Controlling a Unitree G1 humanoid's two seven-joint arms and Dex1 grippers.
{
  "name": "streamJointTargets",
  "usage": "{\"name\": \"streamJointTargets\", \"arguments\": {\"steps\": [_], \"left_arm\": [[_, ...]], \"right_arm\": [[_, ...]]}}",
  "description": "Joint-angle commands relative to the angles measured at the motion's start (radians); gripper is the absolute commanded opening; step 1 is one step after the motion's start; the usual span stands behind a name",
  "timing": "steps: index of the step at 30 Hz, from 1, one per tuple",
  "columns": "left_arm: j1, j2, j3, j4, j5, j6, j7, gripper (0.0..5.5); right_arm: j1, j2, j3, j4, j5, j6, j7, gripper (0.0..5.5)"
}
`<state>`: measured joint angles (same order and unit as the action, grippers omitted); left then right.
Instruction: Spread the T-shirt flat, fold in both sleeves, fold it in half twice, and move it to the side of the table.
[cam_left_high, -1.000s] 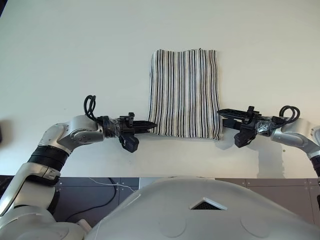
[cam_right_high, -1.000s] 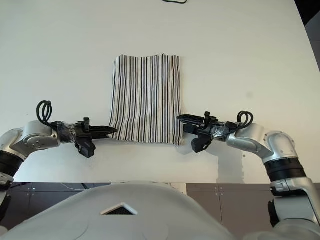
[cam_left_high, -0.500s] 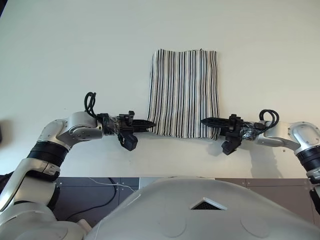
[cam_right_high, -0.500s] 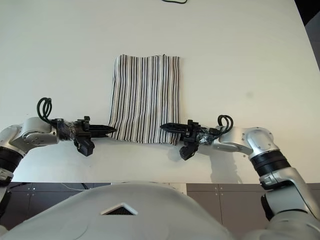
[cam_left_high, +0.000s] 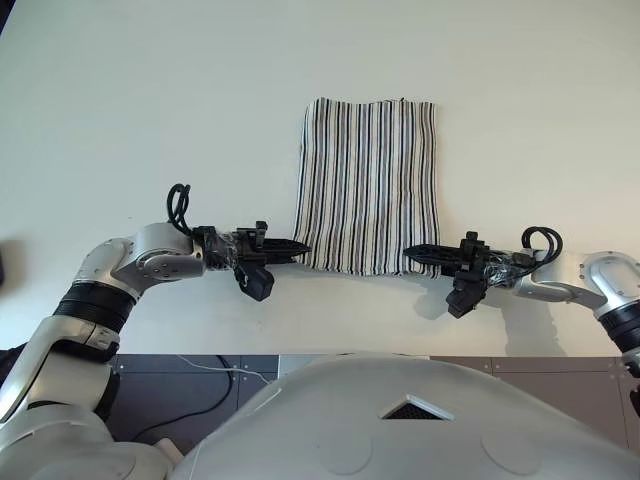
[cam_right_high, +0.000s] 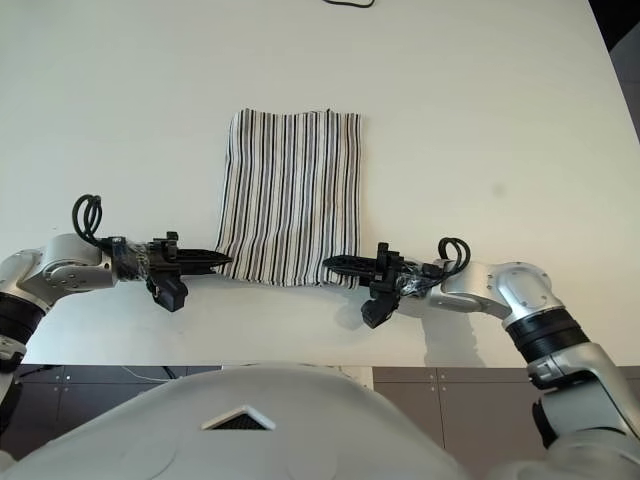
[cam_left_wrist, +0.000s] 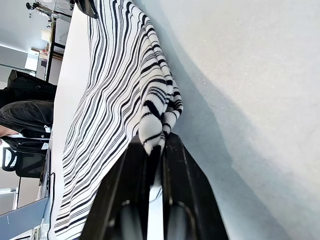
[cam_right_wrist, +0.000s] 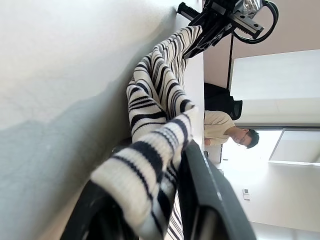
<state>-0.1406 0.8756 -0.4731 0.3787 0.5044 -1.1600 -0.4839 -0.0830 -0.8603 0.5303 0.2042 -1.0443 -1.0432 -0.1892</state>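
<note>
The T-shirt, black-and-white striped, lies folded into a tall rectangle in the middle of the white table. At its near left corner my left gripper is shut, low on the table; the left wrist view shows that corner pinched between the fingertips. My right gripper is at the near right corner, pointing inward along the hem. In the right wrist view a bunched fold of T-shirt lies between its fingers.
The table's front edge runs just behind both wrists. A black cable lies at the table's far edge. Bare tabletop stretches wide on both sides of the shirt and beyond it.
My right gripper has slid leftward from beside the shirt's right edge onto the near hem and is closing on that corner. The left gripper has barely moved.
</note>
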Motion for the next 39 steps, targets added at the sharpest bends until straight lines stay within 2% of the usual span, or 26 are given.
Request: {"name": "streamJointTargets", "arguments": {"steps": [1, 6, 13, 18, 23, 27, 31, 35, 39], "left_arm": [[0.028, 0.014, -0.017, 0.011, 0.022, 0.009, -0.026, 0.12], [0.028, 0.010, -0.013, -0.006, -0.021, 0.022, -0.041, 0.12], [0.040, 0.004, -0.008, -0.039, -0.126, 0.077, -0.081, 0.12], [0.109, 0.062, -0.003, -0.125, -0.270, 0.142, -0.159, 0.11], [0.308, 0.177, 0.050, -0.342, -0.447, 0.267, -0.200, 0.11], [0.512, 0.319, 0.140, -0.622, -0.667, 0.473, -0.221, 0.10], [0.616, 0.379, 0.227, -0.784, -0.806, 0.617, -0.249, 0.10], [0.511, 0.288, 0.279, -0.823, -0.920, 0.785, -0.242, 0.10], [0.292, 0.153, 0.238, -0.758, -0.944, 1.038, -0.255, 0.10]], "right_arm": [[0.033, -0.017, 0.047, 0.040, -0.026, 0.019, 0.095, 0.61], [0.029, -0.029, 0.049, 0.041, 0.036, 0.015, 0.161, 0.12], [0.045, -0.048, 0.040, 0.024, 0.155, 0.019, 0.272, 0.10], [0.113, -0.138, 0.015, -0.068, 0.286, 0.027, 0.406, 0.10], [0.261, -0.250, -0.028, -0.295, 0.552, 0.151, 0.587, 0.10], [0.447, -0.429, -0.155, -0.513, 0.882, 0.309, 0.666, 0.10], [0.536, -0.511, -0.288, -0.725, 1.179, 0.499, 0.719, 0.10], [0.408, -0.496, -0.356, -0.813, 1.472, 0.767, 0.818, 0.10], [0.138, -0.342, -0.304, -0.670, 1.588, 1.001, 0.962, 0.10]]}}
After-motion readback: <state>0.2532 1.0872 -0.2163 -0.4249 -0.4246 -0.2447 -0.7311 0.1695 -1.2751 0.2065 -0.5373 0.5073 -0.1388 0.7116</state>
